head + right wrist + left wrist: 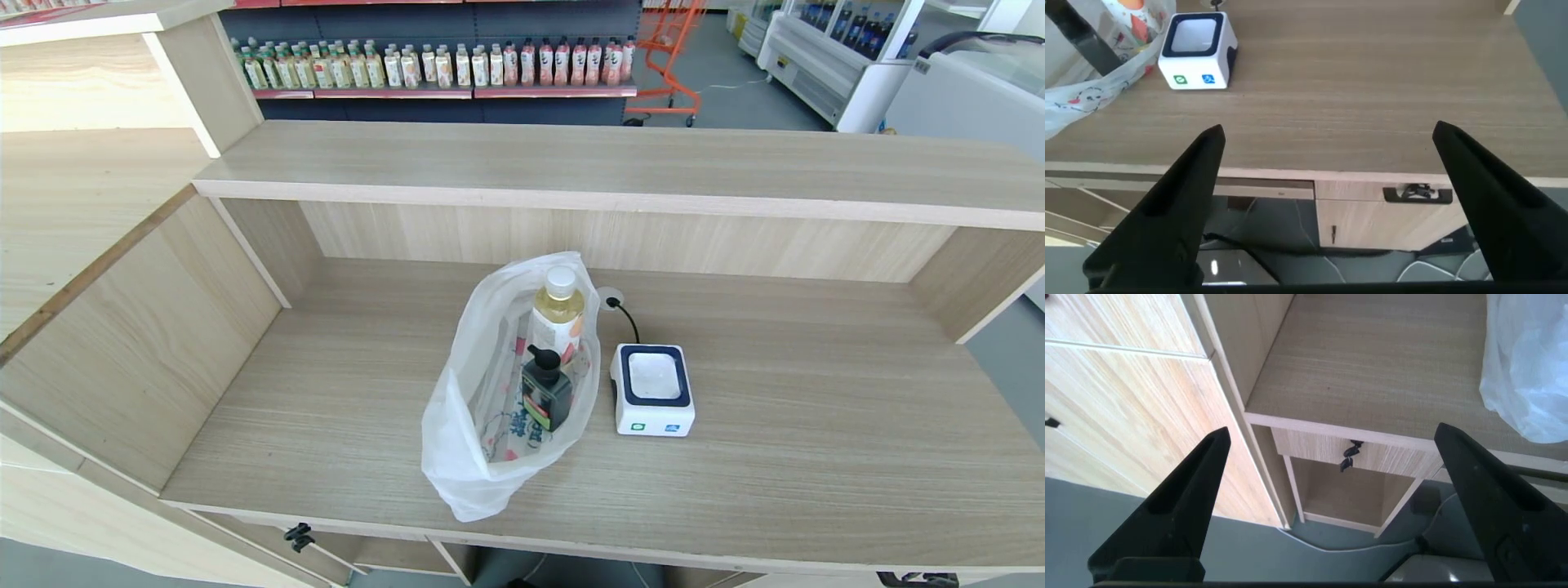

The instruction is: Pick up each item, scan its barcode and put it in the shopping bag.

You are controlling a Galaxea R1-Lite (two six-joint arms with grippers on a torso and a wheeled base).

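Note:
A white plastic shopping bag [469, 425] lies open on the wooden counter [816, 425]. Inside it are a bottle of yellow drink with a white cap [558, 314] and a dark pump bottle [545, 392]. Just right of the bag sits the white barcode scanner [651, 388], its cable running back to a hole in the counter. My left gripper [1331, 506] hangs open above the counter's front left edge, the bag [1527, 367] off to one side. My right gripper [1327, 212] hangs open in front of the counter's front edge, with the scanner [1196, 51] and bag [1094, 77] beyond it.
A raised shelf [620, 163] runs along the back of the counter, with side walls at left and right. Drawer handles [1351, 453] [1417, 192] sit under the front edge. Shelves of bottles [433, 65] and coolers stand in the shop behind.

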